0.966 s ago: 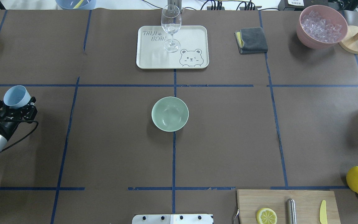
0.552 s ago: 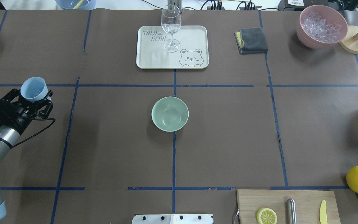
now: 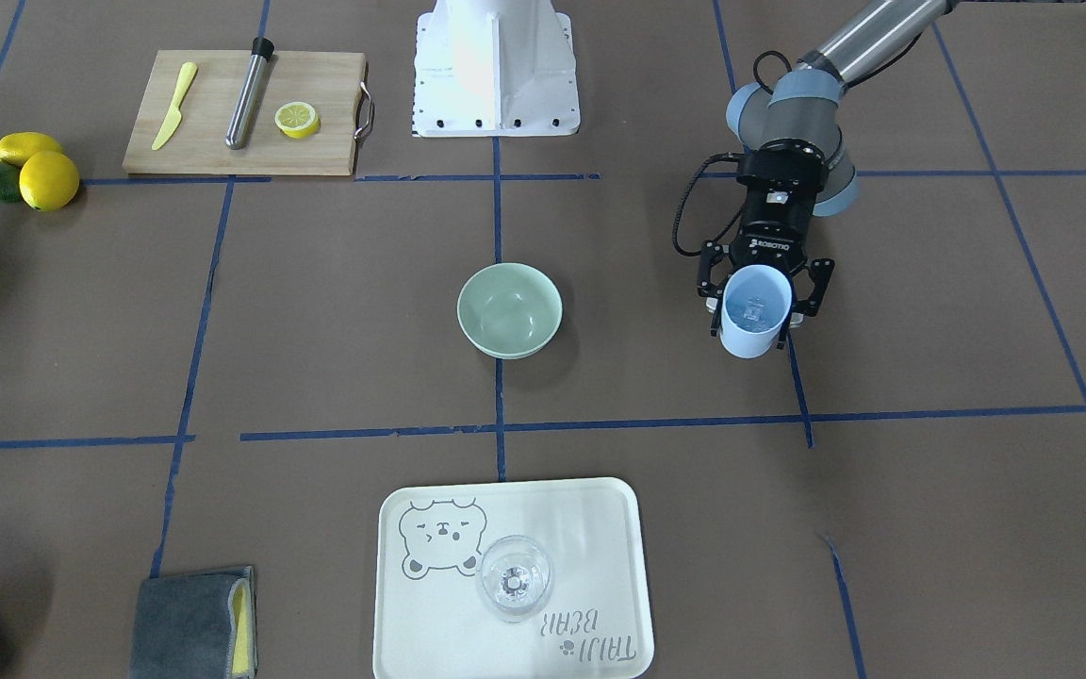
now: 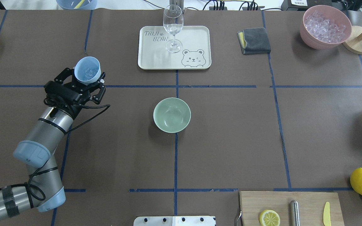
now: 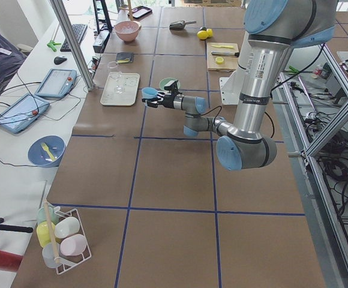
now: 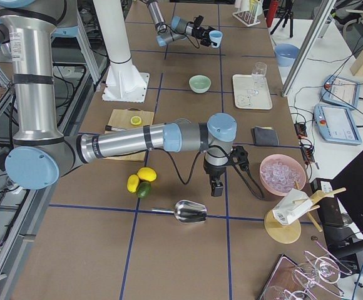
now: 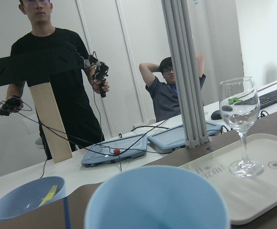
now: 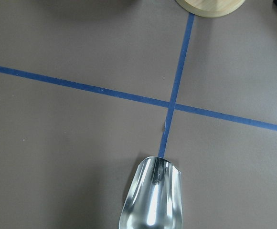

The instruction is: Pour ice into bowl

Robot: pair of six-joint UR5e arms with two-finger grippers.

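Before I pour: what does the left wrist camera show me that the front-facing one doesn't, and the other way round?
Left wrist only: a standing person, a seated person, tablets, and a blue bowl holding a yellow fork, all behind the table.
Front-facing only: the empty mint bowl, the ice inside the light blue cup, the left pincer shut on it, the cutting board.
Both: that cup's rim and the wine glass on the tray.

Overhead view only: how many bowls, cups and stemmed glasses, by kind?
Bowls: 3 (mint-green bowl, pink bowl, blue bowl at the far edge)
Cups: 1 (light blue cup)
Stemmed glasses: 1 (wine glass)
Total: 5
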